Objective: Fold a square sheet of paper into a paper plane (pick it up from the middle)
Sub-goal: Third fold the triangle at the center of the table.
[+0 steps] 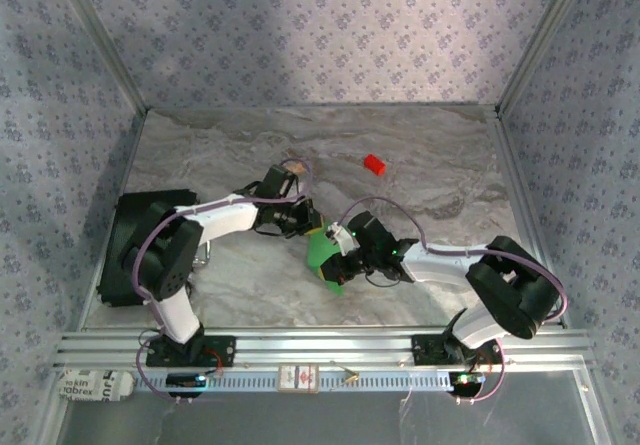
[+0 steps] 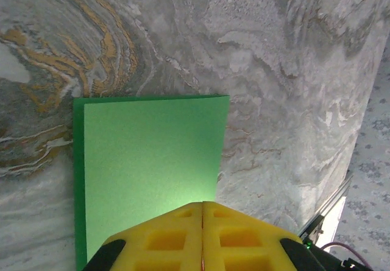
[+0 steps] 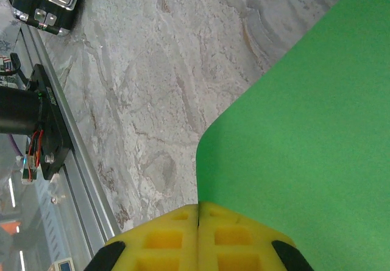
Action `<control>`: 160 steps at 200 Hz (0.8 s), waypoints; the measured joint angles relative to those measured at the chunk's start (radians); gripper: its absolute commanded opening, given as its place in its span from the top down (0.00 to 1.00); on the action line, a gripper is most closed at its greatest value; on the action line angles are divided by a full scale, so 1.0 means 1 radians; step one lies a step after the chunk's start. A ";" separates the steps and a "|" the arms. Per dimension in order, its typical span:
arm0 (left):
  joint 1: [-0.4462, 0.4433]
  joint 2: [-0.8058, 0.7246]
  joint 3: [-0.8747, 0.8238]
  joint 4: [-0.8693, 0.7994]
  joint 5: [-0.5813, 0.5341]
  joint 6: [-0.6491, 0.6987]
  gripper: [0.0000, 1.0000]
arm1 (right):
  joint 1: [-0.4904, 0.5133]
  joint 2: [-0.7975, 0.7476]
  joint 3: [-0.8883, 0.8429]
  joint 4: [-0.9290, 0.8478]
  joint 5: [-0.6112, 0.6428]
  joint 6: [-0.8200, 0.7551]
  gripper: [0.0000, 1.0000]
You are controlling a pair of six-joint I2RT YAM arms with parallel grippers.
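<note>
Mid-table, between the two arms: a green sheet (image 1: 322, 253) gripped from both sides.
Seen from the left wrist, the green sheet (image 2: 152, 161) is doubled over, with a darker under-layer showing along one side. The left gripper (image 2: 202, 209) has its yellow fingers pressed together on the far end. The right gripper (image 3: 198, 211) is likewise closed, pinching the sheet where its edge curls. A red block (image 1: 374, 164) lies well apart on the marble table (image 1: 440, 180), toward the far side.
</note>
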 measured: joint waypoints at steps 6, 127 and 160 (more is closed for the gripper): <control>-0.004 0.013 0.009 -0.004 0.000 0.006 0.93 | 0.000 0.000 -0.002 0.002 0.000 0.001 0.99; -0.056 0.151 0.056 -0.045 -0.015 0.085 0.95 | -0.028 0.002 -0.010 0.005 0.008 0.010 0.99; -0.056 0.151 0.051 -0.039 -0.014 0.084 0.95 | -0.057 0.003 -0.010 -0.018 0.026 0.008 0.99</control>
